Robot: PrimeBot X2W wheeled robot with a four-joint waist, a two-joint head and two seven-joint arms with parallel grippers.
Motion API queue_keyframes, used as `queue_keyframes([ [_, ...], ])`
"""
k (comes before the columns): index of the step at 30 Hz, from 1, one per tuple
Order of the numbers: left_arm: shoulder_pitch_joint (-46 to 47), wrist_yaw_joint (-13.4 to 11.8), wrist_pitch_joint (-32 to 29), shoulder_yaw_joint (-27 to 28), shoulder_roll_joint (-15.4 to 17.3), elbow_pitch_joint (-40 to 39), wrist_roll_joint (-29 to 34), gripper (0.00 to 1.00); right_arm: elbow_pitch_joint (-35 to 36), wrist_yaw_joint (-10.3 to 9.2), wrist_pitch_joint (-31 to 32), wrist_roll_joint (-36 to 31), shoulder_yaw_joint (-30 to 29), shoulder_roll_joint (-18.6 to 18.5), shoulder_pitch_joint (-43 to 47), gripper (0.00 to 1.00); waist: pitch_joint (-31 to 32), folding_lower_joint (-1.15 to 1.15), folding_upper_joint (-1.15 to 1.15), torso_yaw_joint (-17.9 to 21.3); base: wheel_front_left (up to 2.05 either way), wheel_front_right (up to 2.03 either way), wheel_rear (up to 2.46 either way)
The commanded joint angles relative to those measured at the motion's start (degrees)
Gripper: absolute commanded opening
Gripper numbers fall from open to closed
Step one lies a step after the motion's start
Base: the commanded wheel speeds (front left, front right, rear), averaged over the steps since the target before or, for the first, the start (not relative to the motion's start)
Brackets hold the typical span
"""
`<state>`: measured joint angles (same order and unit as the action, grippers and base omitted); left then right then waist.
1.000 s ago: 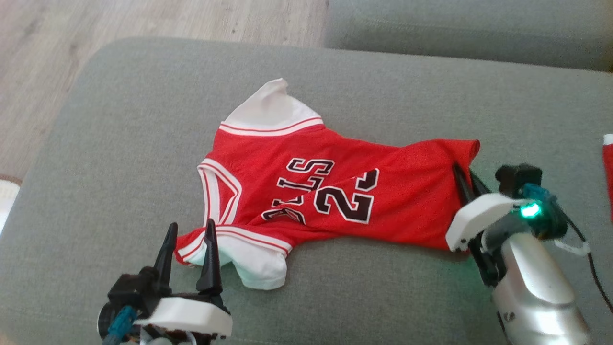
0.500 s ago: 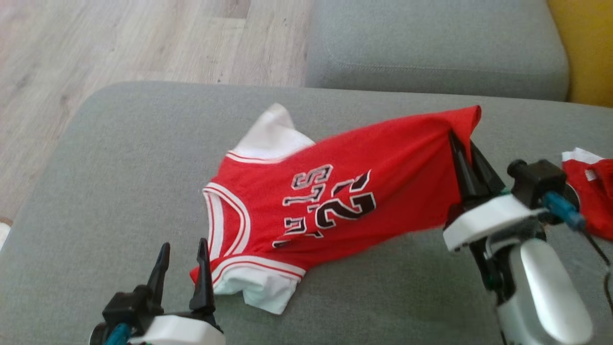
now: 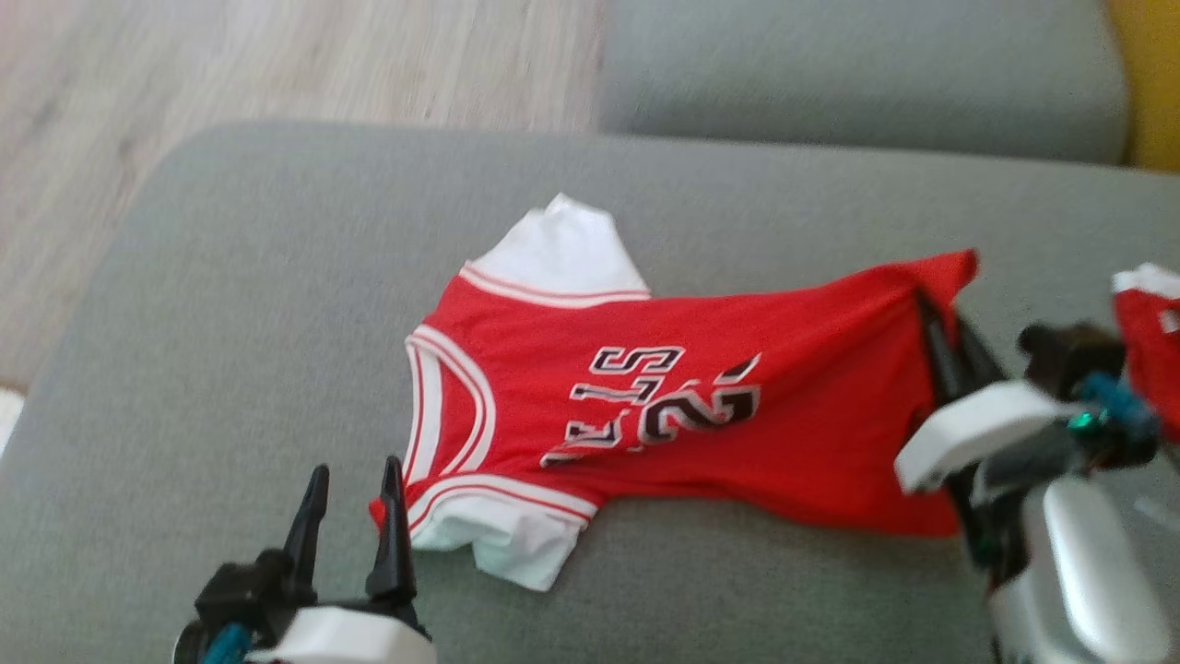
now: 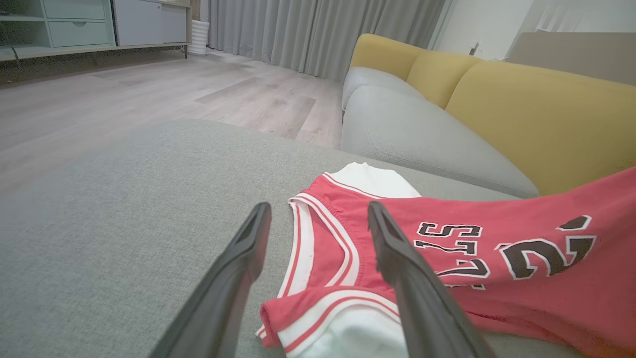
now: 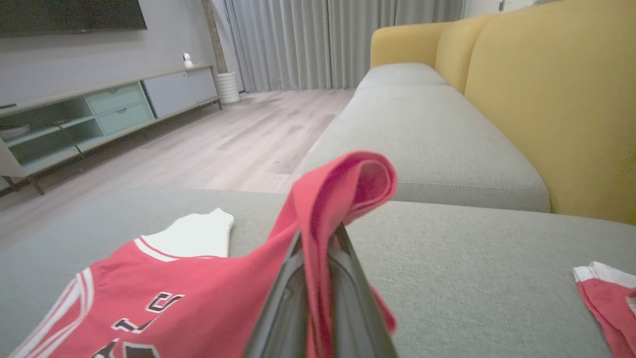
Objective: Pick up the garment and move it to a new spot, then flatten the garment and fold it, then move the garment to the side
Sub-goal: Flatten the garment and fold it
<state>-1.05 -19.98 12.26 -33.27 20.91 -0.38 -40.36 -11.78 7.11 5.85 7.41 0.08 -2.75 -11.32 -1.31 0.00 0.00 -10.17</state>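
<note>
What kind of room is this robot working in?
Most likely a home living room: a sofa with grey seats and yellow backs, a low media cabinet on a wood floor, and long grey curtains.

Head view is soft with motion blur, worst on the right side. Lettering on jersey [image 3: 701,415] is creased, first letters lost in a fold. Tips of right gripper [image 3: 940,318] buried in the hem it pinches. At right edge, second red garment [image 3: 1148,341] is cut off. Body of left gripper [image 3: 355,484] cropped at bottom edge.
</note>
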Motion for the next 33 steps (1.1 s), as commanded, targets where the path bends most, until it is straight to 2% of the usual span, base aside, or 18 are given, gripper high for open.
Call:
queue_keyframes([
  [1,4.2,0.15,0.75,2.12,0.32,-1.94,0.15,1.0,0.93,0.37,-0.78,-0.16,0.27,-0.14,-5.48,0.0,-3.0,0.0,0.0,-1.75,0.0,0.0,0.0],
  [9,9.26,1.94,1.6,2.12,-1.66,-0.85,1.27,1.0,-19.66,0.37,-5.57,-6.64,-9.34,-3.11,-23.45,0.0,-12.12,0.0,0.0,-6.44,0.0,0.0,0.0],
  [16,12.59,3.86,2.26,2.17,-3.81,1.09,2.28,1.0,-34.55,0.37,-9.0,-12.75,-15.24,-6.14,-36.14,0.0,-15.46,0.0,0.0,-9.13,0.0,0.0,0.0],
  [17,12.84,4.07,2.32,2.24,-4.04,1.37,2.38,1.0,-36.29,0.37,-9.63,-13.83,-15.49,-6.3,-37.49,0.27,-15.61,0.0,0.0,-9.27,0.0,0.0,0.0],
  [18,13.04,4.21,2.37,2.31,-4.27,1.64,2.49,1.0,-37.85,0.37,-10.4,-14.75,-15.55,-6.27,-38.74,0.74,-15.69,0.0,0.0,-9.36,0.0,0.0,0.0],
  [19,13.18,4.32,2.42,2.38,-4.5,1.9,2.62,1.0,-39.24,0.37,-11.27,-15.53,-15.68,-6.25,-39.9,1.0,-15.76,0.0,0.0,-9.36,0.0,0.0,0.0],
  [27,12.81,4.71,2.62,3.35,-5.25,3.2,3.28,1.0,-46.7,0.37,-16.87,-20.47,-15.21,-6.29,-44.81,1.0,-13.87,0.0,0.0,-7.25,0.0,0.0,0.0],
  [33,11.17,4.81,2.67,4.03,-5.02,3.66,3.14,1.0,-47.72,0.37,-20.01,-19.25,-12.65,-5.06,-43.41,1.0,-10.08,0.0,0.0,-3.78,0.0,0.0,0.0],
])
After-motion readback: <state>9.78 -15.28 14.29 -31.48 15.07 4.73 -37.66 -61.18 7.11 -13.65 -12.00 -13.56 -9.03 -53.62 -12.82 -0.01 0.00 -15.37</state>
